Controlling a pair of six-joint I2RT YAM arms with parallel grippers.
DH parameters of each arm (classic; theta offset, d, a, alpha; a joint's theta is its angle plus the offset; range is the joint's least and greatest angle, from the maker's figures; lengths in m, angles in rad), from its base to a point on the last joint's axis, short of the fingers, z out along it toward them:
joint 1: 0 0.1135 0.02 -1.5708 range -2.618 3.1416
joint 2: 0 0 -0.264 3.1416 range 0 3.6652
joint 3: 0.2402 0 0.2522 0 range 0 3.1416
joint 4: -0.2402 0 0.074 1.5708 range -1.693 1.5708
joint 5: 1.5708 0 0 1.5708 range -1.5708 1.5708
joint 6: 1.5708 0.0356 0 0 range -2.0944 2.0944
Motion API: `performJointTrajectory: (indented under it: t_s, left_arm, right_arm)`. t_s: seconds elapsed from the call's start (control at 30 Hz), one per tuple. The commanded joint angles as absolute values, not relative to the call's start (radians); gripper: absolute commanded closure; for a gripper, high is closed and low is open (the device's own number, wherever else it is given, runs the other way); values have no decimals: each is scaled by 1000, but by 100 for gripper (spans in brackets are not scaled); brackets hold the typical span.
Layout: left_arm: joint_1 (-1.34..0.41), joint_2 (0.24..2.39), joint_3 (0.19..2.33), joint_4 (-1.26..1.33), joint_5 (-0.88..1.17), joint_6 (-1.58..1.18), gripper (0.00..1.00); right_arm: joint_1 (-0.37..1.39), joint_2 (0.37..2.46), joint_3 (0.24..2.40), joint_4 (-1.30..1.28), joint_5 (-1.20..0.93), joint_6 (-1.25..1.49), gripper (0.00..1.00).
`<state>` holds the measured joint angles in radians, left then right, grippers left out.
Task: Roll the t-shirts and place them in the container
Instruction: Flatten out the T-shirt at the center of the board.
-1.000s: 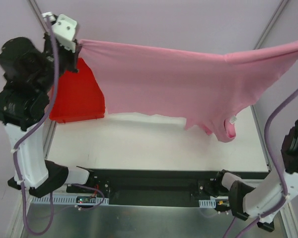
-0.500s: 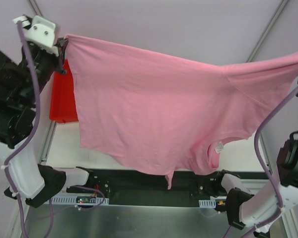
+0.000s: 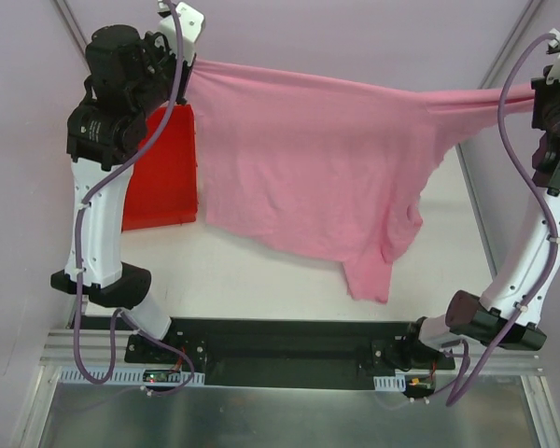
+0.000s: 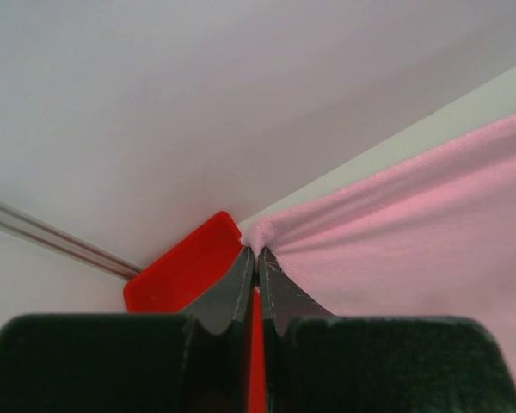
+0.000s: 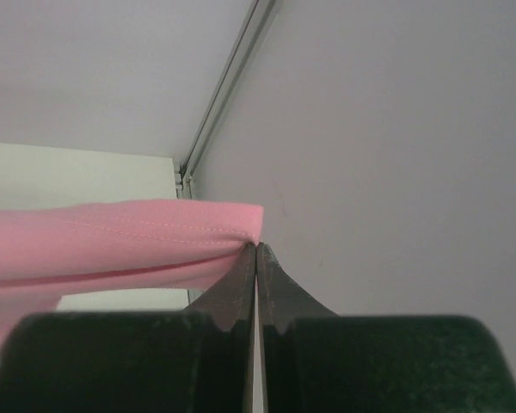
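pink t-shirt (image 3: 327, 168) stretched mid-air above surface (image 3: 261, 275), tail drooping toward 6. left end effector (image 4: 256, 251) pinches corner at 10 o'clock, right end effector (image 5: 256, 247) pinches at 2. spreading step imo; next: lay flat.

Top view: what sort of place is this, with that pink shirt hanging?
Most likely a robot lab test bench: mechanical arms bolted to a white table, plain walls around it, and a pink t-shirt pinched between the left gripper and right gripper, near a red tray.
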<state>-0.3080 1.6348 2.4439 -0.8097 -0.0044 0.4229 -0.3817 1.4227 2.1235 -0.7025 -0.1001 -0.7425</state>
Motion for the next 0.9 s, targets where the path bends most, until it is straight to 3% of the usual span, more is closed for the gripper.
performJointTrajectory:
  t_s: [0.0,0.33,0.5,0.87]
  left_arm:
    - [-295,1579,2546,-746,-39,423,100]
    - [-293,1411,2471,-756,-17,402,100]
    - [-272,1298,2441,-758,-9,400,100]
    - [-239,1230,2418,-746,61,403,100]
  right_arm:
    - [-397,1352,2200,-592,-8,-791,99]
    - [-396,1085,2085,-607,-8,-793,99]
    - [-397,988,2141,-681,24,-788,99]
    - [-397,1043,2318,-719,20,-816,99]
